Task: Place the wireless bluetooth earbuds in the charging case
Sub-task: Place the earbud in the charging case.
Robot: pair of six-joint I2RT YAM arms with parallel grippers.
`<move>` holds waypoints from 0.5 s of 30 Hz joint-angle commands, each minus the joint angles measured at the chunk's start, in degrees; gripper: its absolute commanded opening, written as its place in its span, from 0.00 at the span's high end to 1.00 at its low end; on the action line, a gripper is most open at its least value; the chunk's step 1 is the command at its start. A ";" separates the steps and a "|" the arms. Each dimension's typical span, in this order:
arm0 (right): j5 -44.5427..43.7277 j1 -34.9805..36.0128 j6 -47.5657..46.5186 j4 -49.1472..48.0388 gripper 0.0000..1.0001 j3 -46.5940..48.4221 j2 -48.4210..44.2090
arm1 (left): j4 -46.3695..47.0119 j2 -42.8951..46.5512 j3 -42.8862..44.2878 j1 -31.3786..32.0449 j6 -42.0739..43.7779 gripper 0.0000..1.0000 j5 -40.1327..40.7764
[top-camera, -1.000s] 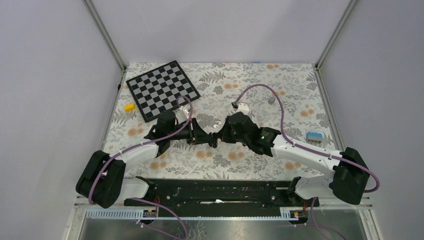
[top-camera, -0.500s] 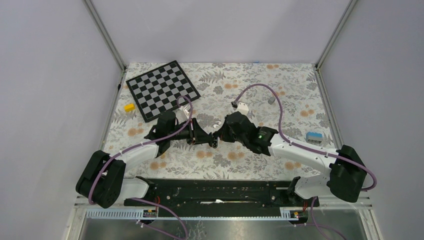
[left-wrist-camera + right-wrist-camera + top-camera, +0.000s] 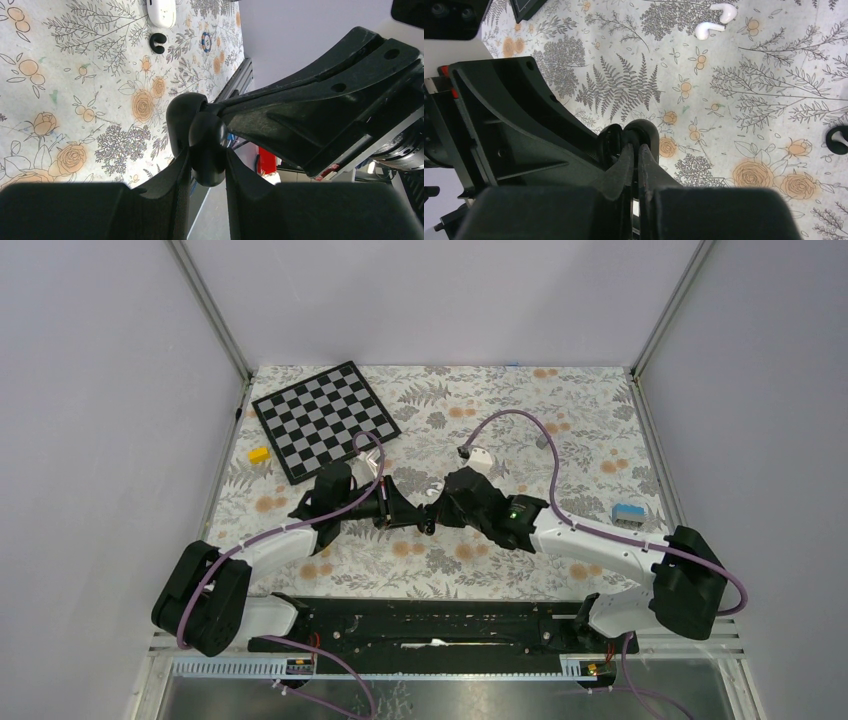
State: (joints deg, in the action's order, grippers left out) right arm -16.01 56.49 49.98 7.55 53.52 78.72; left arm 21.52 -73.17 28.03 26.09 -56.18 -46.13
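Note:
One black C-shaped earbud (image 3: 205, 145) hangs above the flowered cloth, held between both grippers at mid-table (image 3: 428, 522). My left gripper (image 3: 206, 155) is shut on its rounded lobe. Coming from the opposite side, my right gripper (image 3: 635, 147) is shut with its tips pinching the bud's thin rim (image 3: 644, 134). A second black earbud (image 3: 158, 42) lies on the cloth beside the white charging case (image 3: 161, 11). In the right wrist view that bud sits at the right edge (image 3: 838, 140), and a pair of white earbuds (image 3: 714, 22) shows far off at the top.
A chessboard (image 3: 325, 420) lies at the back left, with a yellow block (image 3: 259, 454) beside it. A blue block (image 3: 628, 512) sits near the right edge. The table's black front rail (image 3: 430, 625) runs between the arms' bases.
The right arm has edged a little to the left, toward the left gripper. The left arm and the held earbud have stayed put.

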 commanded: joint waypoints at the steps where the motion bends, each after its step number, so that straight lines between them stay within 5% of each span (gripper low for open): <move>1: -3.98 1.37 2.56 2.28 1.00 2.85 0.13 | 4.22 1.72 0.91 0.50 -0.43 0.99 0.22; 15: -10.30 2.90 4.43 8.17 1.00 6.42 3.23 | 2.43 1.71 1.67 0.72 1.01 0.99 -0.68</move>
State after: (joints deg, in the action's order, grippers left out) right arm -21.17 58.59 53.25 12.10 55.88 80.01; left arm 22.13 -73.12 28.03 26.57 -56.55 -45.98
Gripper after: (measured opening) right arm 0.024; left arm 0.285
